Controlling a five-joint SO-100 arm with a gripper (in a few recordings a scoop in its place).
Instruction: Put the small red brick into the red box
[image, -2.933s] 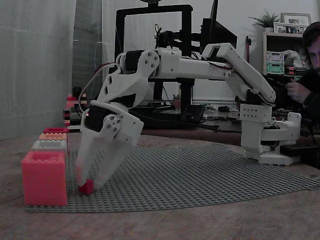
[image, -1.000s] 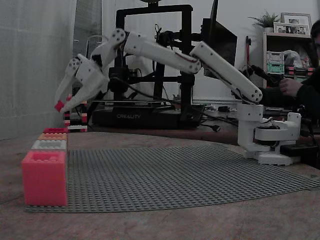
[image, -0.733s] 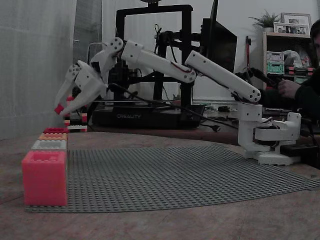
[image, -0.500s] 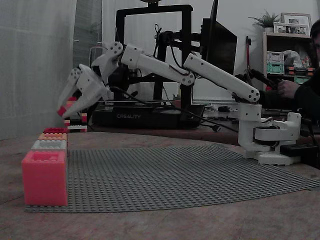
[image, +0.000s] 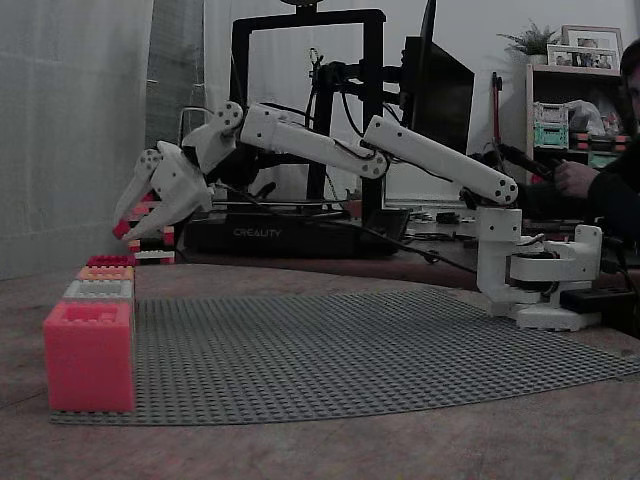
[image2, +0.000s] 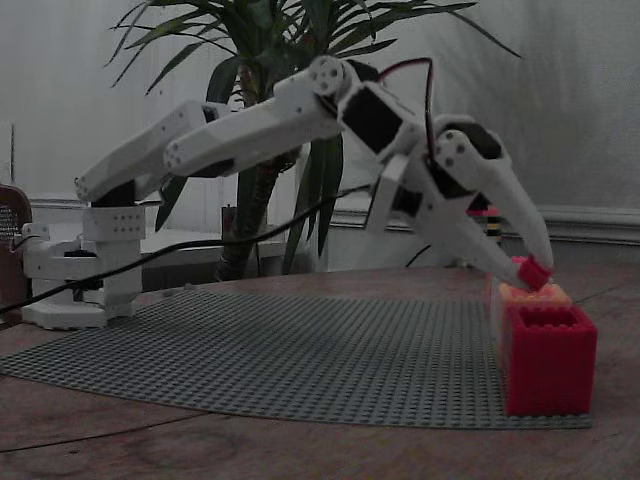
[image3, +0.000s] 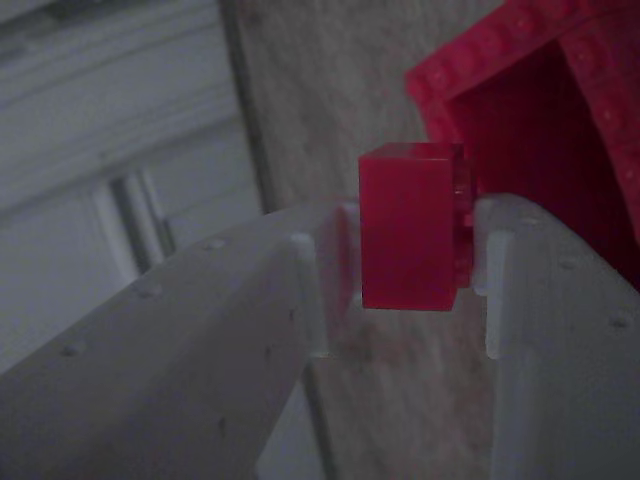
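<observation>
The small red brick (image3: 410, 226) sits pinched between my two fingertips, so my gripper (image: 122, 229) is clamped on it and carrying it in the air, well above the table. In the wrist view the brick fills the gap between my white fingers (image3: 250, 330), and just beyond it, to the upper right, I can see the open mouth of the red box (image3: 545, 120), its studded rim and dark hollow close at hand. In a fixed view the brick (image2: 533, 272) hangs at my tip just above the row of boxes, over the far end past the pink-coral box (image2: 547, 358) nearest that camera and near the orange one (image2: 528, 294). Compared with earlier my arm has stretched further out and risen a little, so the gripper has moved from down at the grey baseplate (image: 380, 340) to low over the far end of the box row (image: 98, 290), where the red box (image: 110, 260) stands behind the others. I judge that the carry is nearly over: what remains is to line the brick up squarely over the opening, lower it in and let go. The risk, as I read it, is releasing short and landing it on the rim or in a neighbouring box.
</observation>
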